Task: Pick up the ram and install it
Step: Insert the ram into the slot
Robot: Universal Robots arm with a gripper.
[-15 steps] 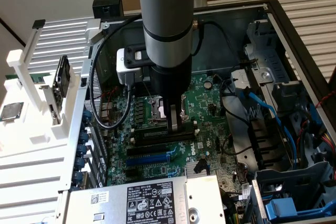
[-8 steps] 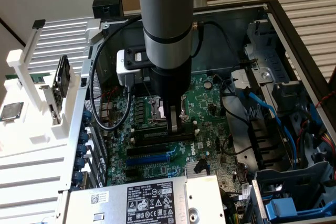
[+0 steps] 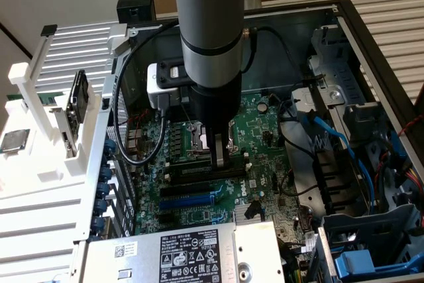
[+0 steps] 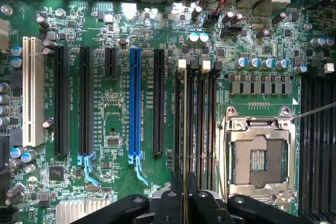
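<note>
My fingers [image 4: 193, 198] are drawn close together and pinch the ram [image 4: 184, 129] between them. In the wrist view I see the stick edge-on, a thin line running away from my fingers along the outermost of the black memory slots [image 4: 202, 124], the one nearest the expansion slots, reaching almost to that slot's white end clip [image 4: 182, 65]. I cannot tell whether its lower edge is seated in the slot or sits just above it. Just beside this bank of slots is the open processor socket [image 4: 257, 156], its metal frame bare around the pin field, and on the socket's other side runs a second bank of black memory slots [image 4: 315, 140]. On the opposite side of the ram stand the expansion slots: a long black one [image 4: 158, 103] closest, then a blue one [image 4: 135, 103], further black ones, and a white one [image 4: 32, 93] near the motherboard's edge. In the exterior view my arm [image 3: 209, 24] comes straight down into the open computer case [image 3: 371, 38], over the middle of the green motherboard [image 3: 265, 130], with a black cable [image 3: 122, 117] looping off my wrist toward the case's wall. The labelled power supply [image 3: 192, 253] lies at the case's near edge, and blue cables [image 3: 331, 134] run past the drive bays on the exterior view's right. Outside the case, on the exterior view's left, a white rack [image 3: 73, 51] holds a square silver processor chip [image 3: 14, 142].
</note>
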